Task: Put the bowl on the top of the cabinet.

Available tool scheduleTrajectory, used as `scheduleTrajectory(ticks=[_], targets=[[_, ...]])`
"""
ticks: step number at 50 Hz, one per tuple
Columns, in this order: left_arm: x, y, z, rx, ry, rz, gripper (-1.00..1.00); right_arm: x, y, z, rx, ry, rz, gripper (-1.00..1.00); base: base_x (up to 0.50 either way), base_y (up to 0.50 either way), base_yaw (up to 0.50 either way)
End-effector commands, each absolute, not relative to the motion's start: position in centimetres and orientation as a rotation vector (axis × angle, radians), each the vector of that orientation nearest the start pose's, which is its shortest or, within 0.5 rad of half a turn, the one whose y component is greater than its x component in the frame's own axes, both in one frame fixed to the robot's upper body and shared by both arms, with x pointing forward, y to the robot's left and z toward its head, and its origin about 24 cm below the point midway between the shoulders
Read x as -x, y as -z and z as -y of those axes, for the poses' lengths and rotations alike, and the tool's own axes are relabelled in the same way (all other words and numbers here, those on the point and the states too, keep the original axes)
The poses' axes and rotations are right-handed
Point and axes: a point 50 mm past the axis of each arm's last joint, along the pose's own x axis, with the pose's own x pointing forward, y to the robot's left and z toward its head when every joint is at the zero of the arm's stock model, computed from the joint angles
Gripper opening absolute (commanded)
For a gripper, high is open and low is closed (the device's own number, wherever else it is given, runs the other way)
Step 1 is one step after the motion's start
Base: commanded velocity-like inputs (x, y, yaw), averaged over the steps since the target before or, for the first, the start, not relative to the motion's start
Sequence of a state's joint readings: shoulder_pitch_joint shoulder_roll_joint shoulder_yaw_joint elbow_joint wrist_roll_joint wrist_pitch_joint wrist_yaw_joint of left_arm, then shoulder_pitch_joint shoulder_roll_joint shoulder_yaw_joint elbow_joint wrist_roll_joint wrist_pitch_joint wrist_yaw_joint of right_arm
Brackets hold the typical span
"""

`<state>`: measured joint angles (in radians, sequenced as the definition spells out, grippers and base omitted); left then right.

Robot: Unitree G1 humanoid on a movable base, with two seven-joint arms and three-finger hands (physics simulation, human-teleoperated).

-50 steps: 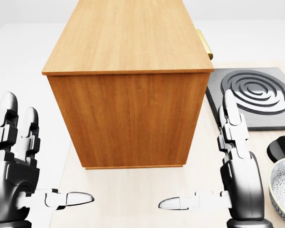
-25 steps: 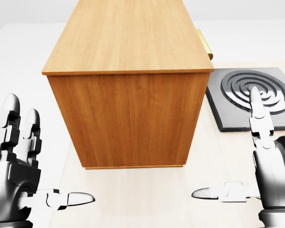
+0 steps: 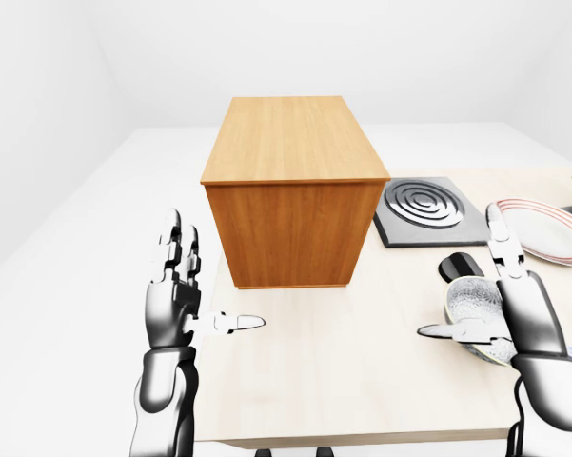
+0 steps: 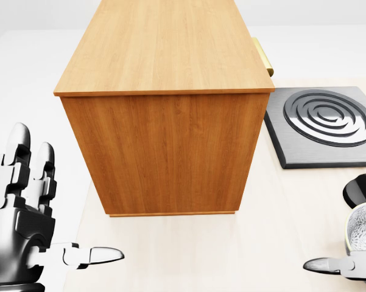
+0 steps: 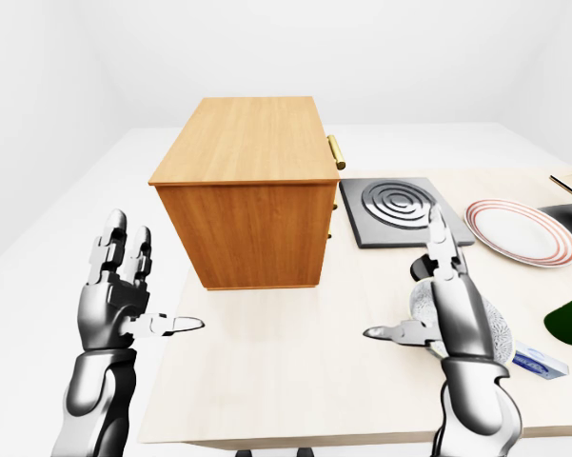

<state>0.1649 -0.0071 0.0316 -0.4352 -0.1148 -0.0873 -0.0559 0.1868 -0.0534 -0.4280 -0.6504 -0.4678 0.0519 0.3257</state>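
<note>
Bowl (left-eye view): the round speckled grey ceramic bowl (image 3: 476,307) is sitting on the pale wooden table (image 3: 343,371), down and to the right of the tall oak-coloured wooden cabinet (image 3: 290,190), with the robot's silver-and-black right hand (image 3: 514,319) hovering just beside its right rim.
Right hand state: the fingers are spread upright and the thumb is pointing left across the bowl; it is gripping nothing.
Left hand state: the silver-and-black left hand (image 3: 176,305) is hanging wide open and empty, low and left of the cabinet.
Head view: the bowl (image 4: 362,234) is showing only at the right edge, below and right of the cabinet; just the right thumb is reaching in beneath it.
Step in hand: I judge it is closing in for the grasp; clasping the rim firmly and lifting well clear of the cabinet's top edge should be helping.
Right-eye view: the right hand is covering most of the bowl (image 5: 490,328).
Neighbours: a dark square burner plate (image 5: 398,212), a red-rimmed white plate (image 5: 516,231) and a small black object (image 3: 454,267) are lying right of the cabinet.
In the way: the cabinet's top is looking bare; the black object is lying just beside the bowl.
</note>
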Motion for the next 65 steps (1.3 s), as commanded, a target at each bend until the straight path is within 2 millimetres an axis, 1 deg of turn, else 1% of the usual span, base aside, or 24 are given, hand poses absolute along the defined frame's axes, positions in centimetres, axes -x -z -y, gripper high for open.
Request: scheduleTrajectory(ticks=[1, 9, 13, 17, 33, 49, 56, 59, 64, 65], targets=[[-21.3, -11.2, -16.3, 0.087, -0.009, 0.363, 1.0, -16.6, -14.9, 24.3, 0.793, 0.226, 0.169, 1.0, 0.0, 0.0, 0.0], [-21.2, -11.3, -16.3, 0.086, -0.008, 0.366, 1.0, -16.1, -13.9, 24.9, 0.857, 0.204, 0.102, 1.0, 0.0, 0.0, 0.0], [-21.2, -11.2, -16.2, 0.086, -0.006, 0.364, 1.0, -15.8, -13.8, 25.4, 0.885, 0.202, 0.073, 1.0, 0.0, 0.0, 0.0], [-21.2, -11.2, -16.2, 0.085, -0.005, 0.36, 1.0, -15.8, -13.0, 25.8, 0.911, 0.192, 0.031, 1.0, 0.0, 0.0, 0.0], [-21.3, -11.0, -16.1, 0.084, -0.001, 0.353, 1.0, -15.4, -11.5, 26.9, 0.95, 0.18, -0.105, 1.0, 0.0, 0.0, 0.0], [-21.3, -10.8, -16.1, 0.084, 0.001, 0.345, 1.0, -14.7, -8.2, 27.6, 0.952, 0.134, -0.293, 1.0, 0.0, 0.0, 0.0], [-21.4, -10.6, -16.1, 0.083, 0.001, 0.336, 1.0, -14.7, -7.3, 27.8, 0.947, 0.126, -0.337, 1.0, 0.0, 0.0, 0.0], [-21.4, -10.7, -16.1, 0.081, 0.001, 0.34, 1.0, -14.6, -6.5, 28.1, 0.948, 0.124, -0.369, 1.0, 0.0, 0.0, 0.0], [-21.4, -10.8, -16.1, 0.081, 0.001, 0.342, 1.0, -14.6, -6.0, 28.3, 0.952, 0.119, -0.392, 1.0, 0.0, 0.0, 0.0], [-21.4, -10.7, -16.1, 0.081, 0.001, 0.34, 1.0, -14.6, -5.6, 28.4, 0.957, 0.117, -0.411, 1.0, 0.0, 0.0, 0.0]])
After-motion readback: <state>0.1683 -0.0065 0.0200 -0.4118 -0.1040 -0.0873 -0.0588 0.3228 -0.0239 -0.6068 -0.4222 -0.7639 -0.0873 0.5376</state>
